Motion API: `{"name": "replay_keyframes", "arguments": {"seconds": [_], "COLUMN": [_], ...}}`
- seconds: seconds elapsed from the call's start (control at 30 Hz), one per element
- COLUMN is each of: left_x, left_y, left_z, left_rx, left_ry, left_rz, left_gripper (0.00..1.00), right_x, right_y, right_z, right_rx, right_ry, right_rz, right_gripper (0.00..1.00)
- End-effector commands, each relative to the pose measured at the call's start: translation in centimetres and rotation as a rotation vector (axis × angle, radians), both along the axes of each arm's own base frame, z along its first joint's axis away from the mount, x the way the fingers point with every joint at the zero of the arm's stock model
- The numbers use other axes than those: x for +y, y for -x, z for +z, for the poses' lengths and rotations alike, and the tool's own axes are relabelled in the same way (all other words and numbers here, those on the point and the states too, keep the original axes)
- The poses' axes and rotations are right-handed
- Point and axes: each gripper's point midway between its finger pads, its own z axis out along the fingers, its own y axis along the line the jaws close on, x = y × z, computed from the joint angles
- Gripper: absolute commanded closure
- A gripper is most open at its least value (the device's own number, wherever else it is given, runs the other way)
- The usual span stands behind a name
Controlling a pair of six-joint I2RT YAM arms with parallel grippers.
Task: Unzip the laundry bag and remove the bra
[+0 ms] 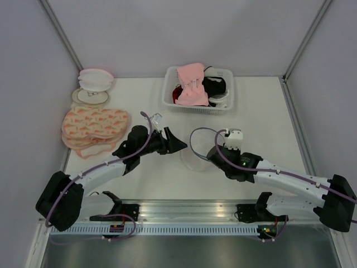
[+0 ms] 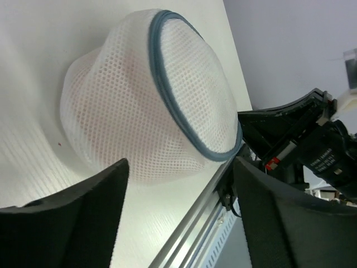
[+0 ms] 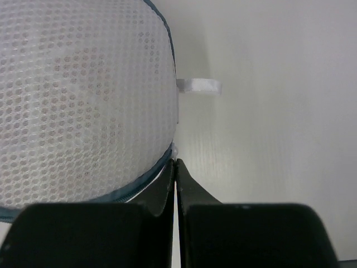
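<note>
The laundry bag [image 1: 194,159], a white mesh dome with a grey-blue zipper rim, lies zipped shut on the table between my two grippers. It also shows in the left wrist view [image 2: 145,95] and in the right wrist view [image 3: 83,95]. A faint beige tint behind the mesh [image 3: 78,72] is the only sign of the bra. My left gripper [image 1: 179,144] is open and empty just left of the bag, which lies ahead of its fingers [image 2: 181,164]. My right gripper [image 3: 175,163] is shut at the zipper rim, pinching a small pale pull [image 3: 174,148].
A white basket [image 1: 167,96] at the back holds a pink garment [image 1: 192,84] and a black one [image 1: 215,85]. Flat pink-orange patterned bags [image 1: 92,125] and white-pink discs [image 1: 95,78] lie at the left. A metal rail [image 1: 184,209] runs along the near edge.
</note>
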Motion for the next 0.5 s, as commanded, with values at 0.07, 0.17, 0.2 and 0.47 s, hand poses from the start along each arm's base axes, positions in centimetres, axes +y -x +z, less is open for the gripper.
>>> {"name": "replay_keyframes", "arguments": {"seconds": [0.07, 0.17, 0.2, 0.47], "left_x": [1.6, 2.4, 2.6, 2.8], "left_y": [0.8, 1.5, 1.6, 2.1], "left_z": [1.4, 1.6, 1.3, -3.5], "left_rx": [-0.042, -0.065, -0.062, -0.041], "left_ry": [0.040, 0.035, 0.025, -0.086], "left_rz": [0.052, 0.069, 0.071, 0.034], "left_gripper": [0.06, 0.03, 0.03, 0.06], "right_x": [-2.8, -2.7, -2.8, -2.6], "right_y": [0.8, 1.1, 1.2, 0.7], "right_z": [-0.4, -1.5, -1.9, 1.5], "right_rx": [0.019, 0.056, 0.070, 0.001], "right_ry": [0.114, 0.126, 0.145, 0.090], "right_rz": [-0.010, -0.008, -0.017, -0.060], "right_gripper": [1.00, 0.64, 0.45, 0.02]}}
